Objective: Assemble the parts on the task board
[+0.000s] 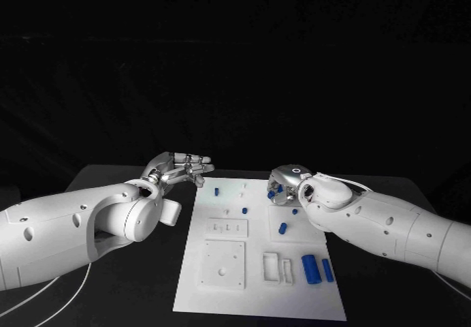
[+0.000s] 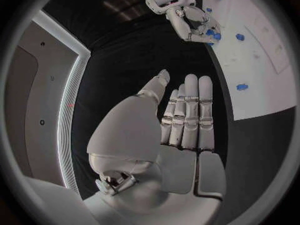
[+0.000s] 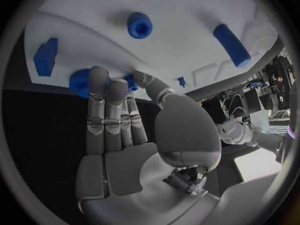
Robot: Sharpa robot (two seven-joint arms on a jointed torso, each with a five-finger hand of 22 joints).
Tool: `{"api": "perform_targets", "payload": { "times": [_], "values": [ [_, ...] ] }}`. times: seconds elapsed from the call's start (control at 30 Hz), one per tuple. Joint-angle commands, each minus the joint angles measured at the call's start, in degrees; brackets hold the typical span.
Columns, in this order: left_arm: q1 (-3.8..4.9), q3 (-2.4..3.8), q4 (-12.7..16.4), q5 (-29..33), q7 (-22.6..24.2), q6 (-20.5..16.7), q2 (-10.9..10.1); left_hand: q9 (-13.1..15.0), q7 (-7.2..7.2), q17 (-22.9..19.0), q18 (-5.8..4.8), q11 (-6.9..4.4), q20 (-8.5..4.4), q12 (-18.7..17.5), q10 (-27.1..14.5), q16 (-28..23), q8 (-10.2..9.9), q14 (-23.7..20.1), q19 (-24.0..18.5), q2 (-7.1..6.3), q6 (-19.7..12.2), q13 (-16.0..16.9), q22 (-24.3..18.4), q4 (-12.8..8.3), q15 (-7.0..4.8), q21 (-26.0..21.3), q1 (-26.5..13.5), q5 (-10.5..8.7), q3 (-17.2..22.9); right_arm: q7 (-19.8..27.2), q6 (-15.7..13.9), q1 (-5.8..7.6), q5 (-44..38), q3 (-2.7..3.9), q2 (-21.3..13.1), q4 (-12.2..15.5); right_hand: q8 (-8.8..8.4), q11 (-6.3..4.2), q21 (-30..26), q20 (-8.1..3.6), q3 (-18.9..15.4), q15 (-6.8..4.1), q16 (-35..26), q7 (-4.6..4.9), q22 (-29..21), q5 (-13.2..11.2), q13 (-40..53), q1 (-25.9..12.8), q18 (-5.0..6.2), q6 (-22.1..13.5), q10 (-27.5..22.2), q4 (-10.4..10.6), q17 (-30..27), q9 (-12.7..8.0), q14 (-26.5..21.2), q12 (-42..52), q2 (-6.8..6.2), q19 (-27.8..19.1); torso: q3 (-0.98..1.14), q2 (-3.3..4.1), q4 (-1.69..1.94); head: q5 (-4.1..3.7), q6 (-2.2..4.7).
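Observation:
The white task board [image 1: 257, 286] lies lengthwise in the middle of the black table. Several blue parts lie on it, among them two cylinders [image 1: 310, 268] near its right edge and a small peg [image 1: 216, 174] at the far end. My right hand [image 1: 290, 185] reaches over the board's far right part. In the right wrist view a small blue part [image 3: 130, 82] sits pinched between its thumb and a finger, beside a round blue part [image 3: 80, 82]. My left hand [image 1: 182, 169] hovers off the board's far left corner, flat and holding nothing, its fingers [image 2: 190, 110] straight.
White raised blocks and frames [image 1: 224, 264] stand on the near half of the board. A knurled blue part [image 3: 139, 25], a blue cylinder [image 3: 231, 45] and a blue block [image 3: 45, 56] lie ahead of my right hand. Black table [image 1: 118, 300] surrounds the board.

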Motion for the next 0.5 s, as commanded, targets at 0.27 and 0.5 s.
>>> {"api": "perform_targets", "payload": {
  "times": [0.27, 0.5],
  "values": [
    [0.17, 0.06, -0.19, 0.02, 0.27, 0.89, 0.32, 0.0, 0.05, -0.12, 0.4, -0.08, -0.09, -0.14, -0.31, 0.42, -0.09, 0.44, 0.04, 0.19, -0.56, 0.09, -0.28, -0.01, -0.22, 0.46, -0.54, -0.19, -0.25, 0.15, -0.42, -0.17, 0.36, -0.01, 0.1, 0.12, 0.29, -1.38, 0.18, -1.22, 4.68, -1.2, 0.61, -0.88, 2.24, -6.05, 1.67, 0.94, -0.91, 3.94, 3.85, 0.87, -0.25, 1.7, -0.2, 0.26, 2.25, 0.46, -0.08, 0.25, 0.0, -0.04, 0.07],
    [0.17, 0.06, -0.36, 0.04, 0.2, 0.96, 0.42, 0.0, 0.05, -0.12, 0.4, -0.08, -0.09, -0.14, -0.31, 0.42, -0.09, 0.44, 0.04, 0.19, -0.56, 0.09, -0.28, -0.01, -0.22, 0.46, -0.54, -0.19, -0.25, -0.93, -2.85, -0.19, 0.57, -0.01, 0.0, 0.67, 0.29, -2.11, 0.39, -1.95, 6.63, -1.92, 0.6, -1.48, 3.94, -6.78, 3.37, 0.58, -1.07, 5.99, 5.83, 0.54, -1.09, 3.47, 0.04, 0.26, 2.16, 0.61, -0.06, 0.33, 0.08, -0.11, 0.11]
  ]
}}
